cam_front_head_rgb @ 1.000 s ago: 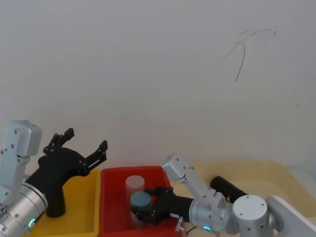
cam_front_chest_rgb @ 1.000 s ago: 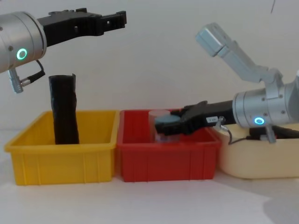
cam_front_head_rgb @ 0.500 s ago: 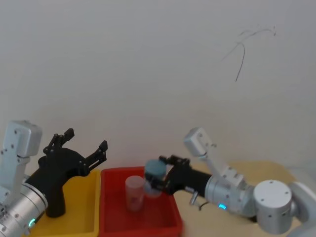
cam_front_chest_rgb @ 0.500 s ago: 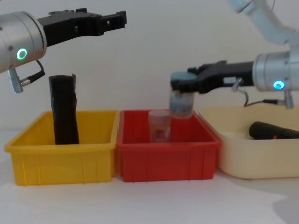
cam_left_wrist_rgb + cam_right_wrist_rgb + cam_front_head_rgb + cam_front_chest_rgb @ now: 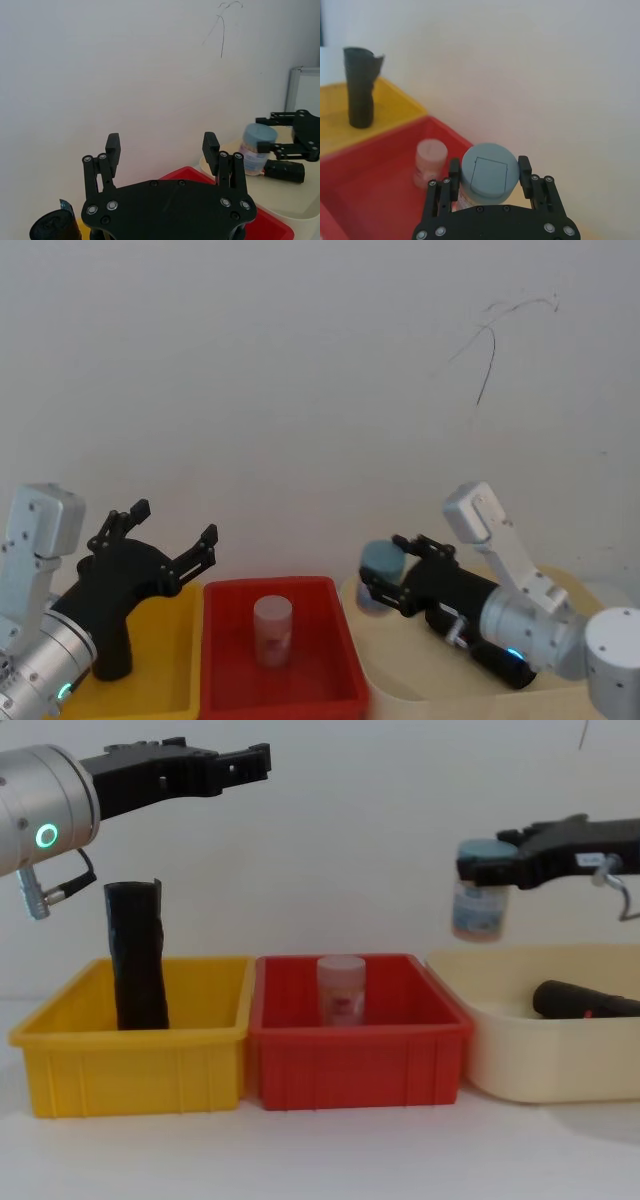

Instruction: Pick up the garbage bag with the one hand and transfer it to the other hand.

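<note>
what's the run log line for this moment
left gripper: open, above yellow bin | right gripper: holding blue-lidded jar over cream bin | garbage bag: untouched

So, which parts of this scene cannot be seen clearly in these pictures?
- Standing garbage bag: its base is hidden by the yellow bin wall in the chest view.
- Black roll lying in the cream tub: its far end is cut off by the chest view's edge.
- Jar in the right gripper: label blurred, unreadable.
- Left gripper: open, above the yellow bin.
</note>
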